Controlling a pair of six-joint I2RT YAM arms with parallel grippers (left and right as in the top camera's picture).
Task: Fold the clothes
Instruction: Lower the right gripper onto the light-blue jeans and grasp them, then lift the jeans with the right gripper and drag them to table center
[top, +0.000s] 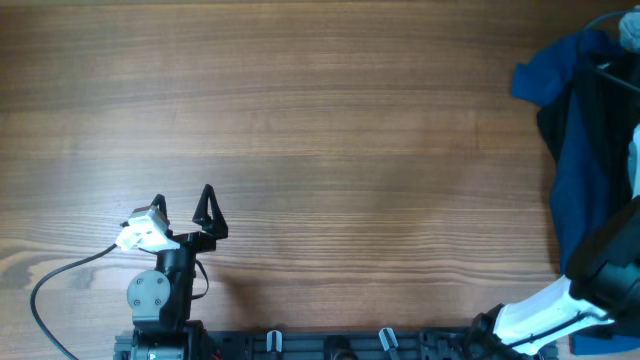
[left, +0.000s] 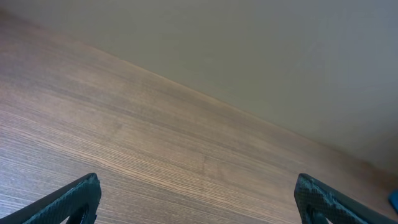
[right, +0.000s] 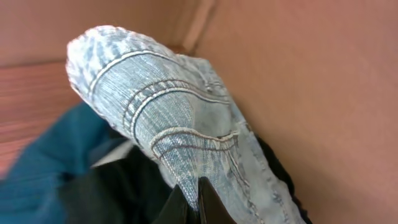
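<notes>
Jeans: light blue faded denim (right: 186, 134), seen only in the right wrist view, held up above the table in the right gripper, not yet spread for folding.

Overhead, left gripper: left gripper (top: 186, 212) hovers over bare wooden table (top: 330, 130), jaws spread wide, nothing between them.

Overhead, right arm: white and black arm (top: 560, 300) reaches off the right edge; its gripper is out of frame there.

Overhead, pile: dark blue garment (top: 560, 70) and black garment (top: 580, 190) lie heaped together at the right edge; a pale scrap shows at the top right corner.

Left wrist: two dark fingertips (left: 68, 202) stand far apart above wood grain; a plain wall lies behind.

Right wrist: right gripper (right: 193, 199) is pinched fully closed on a fold of the jeans; denim rises from the fingertips in a rounded hump with doubled seam stitching.

Materials: denim looks stiff and ribbed; the dark blue cloth looks softer and thinner.

Risk, thin pinch: only a small fold seems caught, so heavy denim could slip out while held up.

Risk, tangling: black and blue cloth lie against the jeans and may drag along.
</notes>
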